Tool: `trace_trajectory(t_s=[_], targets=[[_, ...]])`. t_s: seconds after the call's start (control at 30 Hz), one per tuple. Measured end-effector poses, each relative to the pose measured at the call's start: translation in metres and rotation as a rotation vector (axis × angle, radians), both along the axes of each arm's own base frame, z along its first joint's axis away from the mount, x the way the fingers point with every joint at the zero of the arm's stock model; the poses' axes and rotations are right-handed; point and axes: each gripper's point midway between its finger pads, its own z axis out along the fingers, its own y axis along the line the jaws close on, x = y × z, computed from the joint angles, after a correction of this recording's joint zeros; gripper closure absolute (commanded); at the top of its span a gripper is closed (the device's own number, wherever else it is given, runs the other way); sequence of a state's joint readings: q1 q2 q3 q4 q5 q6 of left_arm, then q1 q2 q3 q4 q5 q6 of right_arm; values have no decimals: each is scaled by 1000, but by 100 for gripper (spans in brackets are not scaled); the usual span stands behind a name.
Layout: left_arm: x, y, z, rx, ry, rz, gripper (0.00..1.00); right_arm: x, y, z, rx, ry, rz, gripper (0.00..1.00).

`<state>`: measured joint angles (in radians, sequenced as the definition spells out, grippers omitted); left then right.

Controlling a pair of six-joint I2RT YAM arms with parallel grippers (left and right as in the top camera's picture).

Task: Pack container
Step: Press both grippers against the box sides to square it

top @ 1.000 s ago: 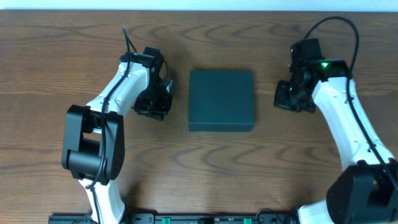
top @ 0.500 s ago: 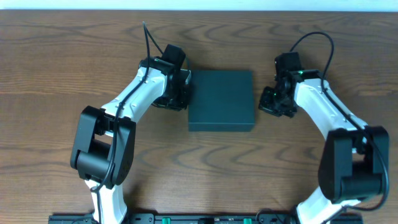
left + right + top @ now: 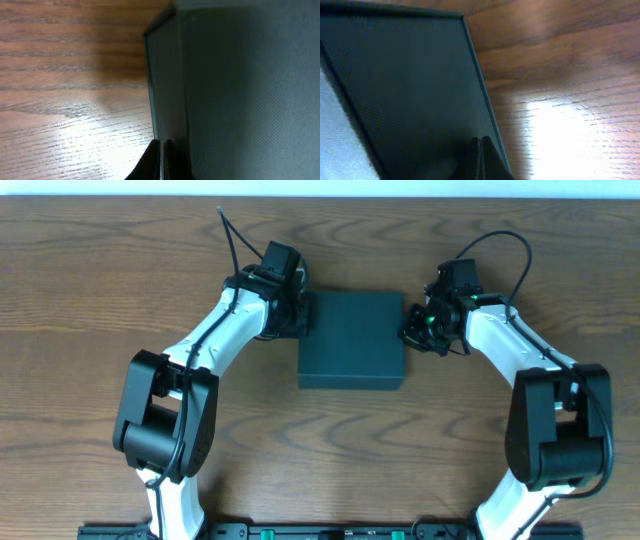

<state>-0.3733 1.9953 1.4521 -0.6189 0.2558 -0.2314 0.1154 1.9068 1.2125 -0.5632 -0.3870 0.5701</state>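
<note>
The dark teal-green container (image 3: 352, 338) sits closed at the middle of the wooden table. My left gripper (image 3: 299, 315) is shut and presses against the container's left side, near its far corner; the left wrist view shows the shut fingertips (image 3: 161, 150) against the box wall (image 3: 235, 90). My right gripper (image 3: 408, 323) is shut and touches the container's right side; the right wrist view shows its shut fingertips (image 3: 481, 147) against the box wall (image 3: 405, 85). Neither gripper holds anything.
Only the brown wooden table (image 3: 320, 450) surrounds the box. No cans or packets show in any view. The arms' bases stand at the near edge, left and right.
Both grippers have moved inward from beside the container until they touch its left and right sides. The container has shifted slightly to the left.
</note>
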Motion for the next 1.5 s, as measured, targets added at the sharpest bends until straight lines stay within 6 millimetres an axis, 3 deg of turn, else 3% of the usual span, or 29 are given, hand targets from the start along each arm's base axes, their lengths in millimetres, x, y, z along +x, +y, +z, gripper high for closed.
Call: trace_trajectory(t_s=[0.2, 0.5, 0.97, 1.5], targets=[[8, 1, 2, -11, -20, 42, 94, 13, 2, 5, 29, -36, -47, 98], [41, 1, 14, -62, -127, 170, 94, 36, 2, 15, 57, -111, -116, 99], [47, -1, 12, -82, -135, 209, 94, 53, -2, 22, 55, -179, -160, 99], [53, 0, 14, -81, -159, 215, 94, 50, -1, 21, 65, -156, -173, 99]])
